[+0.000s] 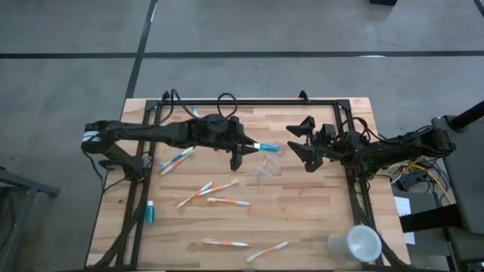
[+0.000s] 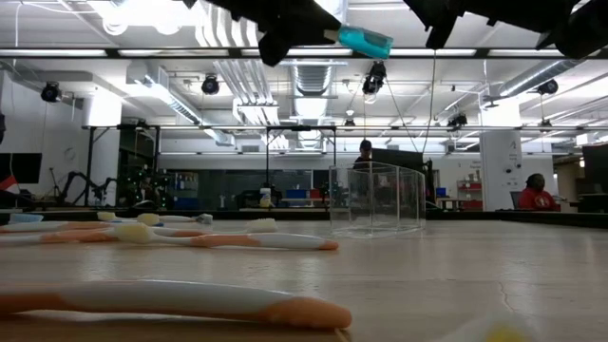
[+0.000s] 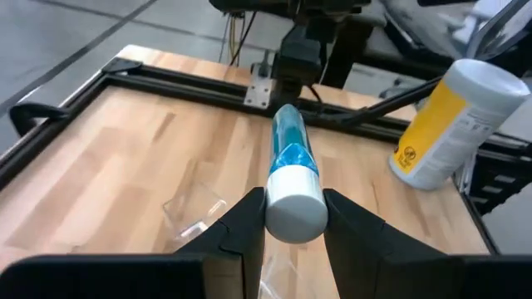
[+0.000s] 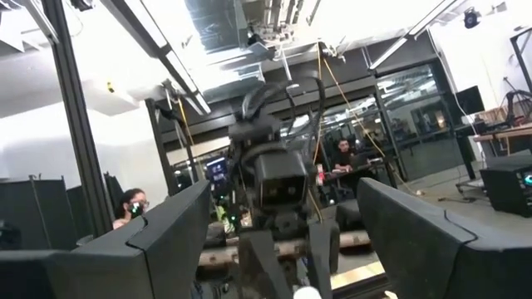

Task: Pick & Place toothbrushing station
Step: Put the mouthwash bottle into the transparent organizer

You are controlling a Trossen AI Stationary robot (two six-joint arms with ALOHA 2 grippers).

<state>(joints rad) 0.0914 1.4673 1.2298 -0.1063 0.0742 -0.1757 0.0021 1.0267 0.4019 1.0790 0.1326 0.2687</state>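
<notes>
The blue tube (image 3: 293, 170), white-capped and glossy, is gripped in the left hand (image 1: 243, 149) above the clear cup (image 1: 266, 169); the left wrist view shows the cap. The right hand (image 1: 299, 143) is held wide open nearby. Slim toothbrushes (image 1: 206, 191) lie on the wooden surface (image 1: 302, 219).

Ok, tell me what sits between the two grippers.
In the high view, the blue tube held by the left gripper points toward the open right gripper; beyond its tip, nothing.
</notes>
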